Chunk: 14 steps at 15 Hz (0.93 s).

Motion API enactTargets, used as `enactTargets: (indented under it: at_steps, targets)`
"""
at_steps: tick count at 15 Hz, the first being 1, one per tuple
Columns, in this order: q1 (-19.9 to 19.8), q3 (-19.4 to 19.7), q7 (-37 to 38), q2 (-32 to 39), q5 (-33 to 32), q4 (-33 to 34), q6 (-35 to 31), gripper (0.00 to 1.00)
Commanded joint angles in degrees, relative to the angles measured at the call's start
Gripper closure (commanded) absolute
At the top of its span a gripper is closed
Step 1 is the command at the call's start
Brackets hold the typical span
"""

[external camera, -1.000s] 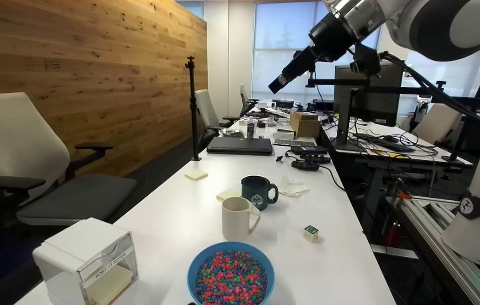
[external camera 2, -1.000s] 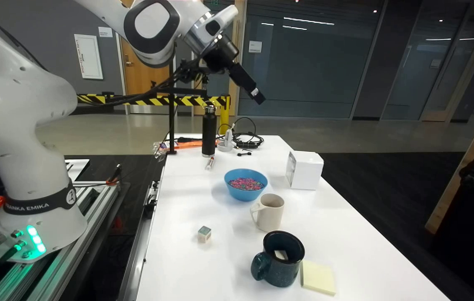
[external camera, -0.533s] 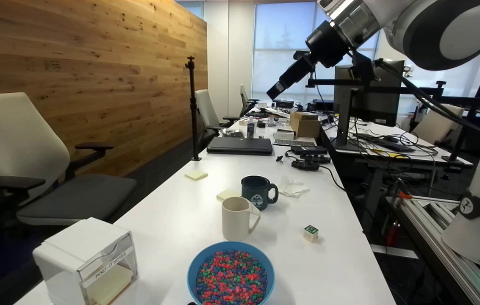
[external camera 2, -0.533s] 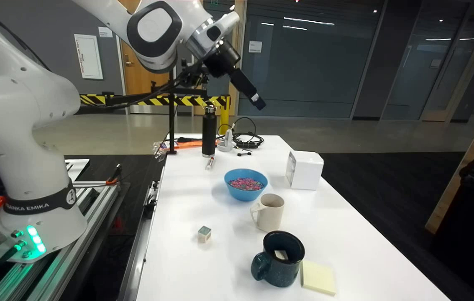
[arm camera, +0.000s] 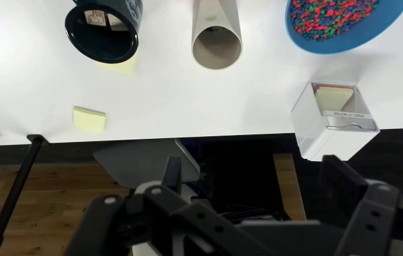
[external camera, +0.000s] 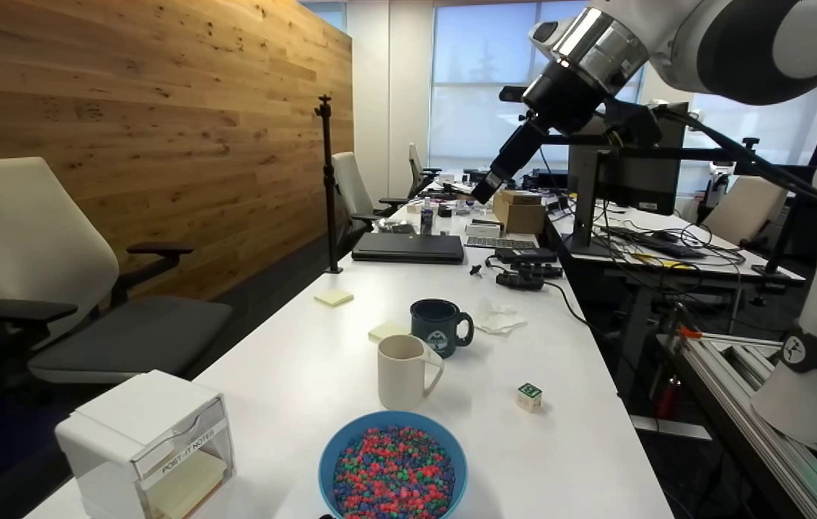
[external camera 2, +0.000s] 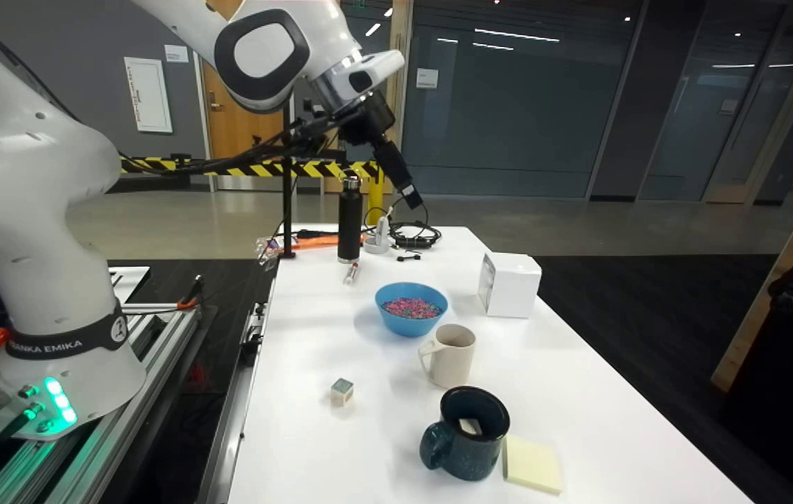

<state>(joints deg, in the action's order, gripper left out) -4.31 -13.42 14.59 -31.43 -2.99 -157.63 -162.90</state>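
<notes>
The black gripper (arm camera: 253,172) stands wide; the white desk (external camera 2: 312,336) bears one boxy white note dispenser (arm camera: 333,142), one round blue bowl (external camera 2: 410,327), one cream mug (external camera 2: 453,364), one dark-green mug (external camera 2: 469,453).

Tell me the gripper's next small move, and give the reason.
Probably tilt the gripper a little more steeply downward: it hangs slanted in the air, open and empty, and in the wrist view its fingers show past the edge of the table, while the white mug and bowl stand on it.
</notes>
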Motion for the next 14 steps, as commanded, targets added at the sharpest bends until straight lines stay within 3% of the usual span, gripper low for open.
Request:
enactTargets:
  at_steps: [1,14]
  targets:
    - [1.98,2.49,-1.27,2.73,0.96,3.06,0.13,0.0]
    - [2.18,2.96,-0.34,2.09,0.29,3.51,0.1,0.0]
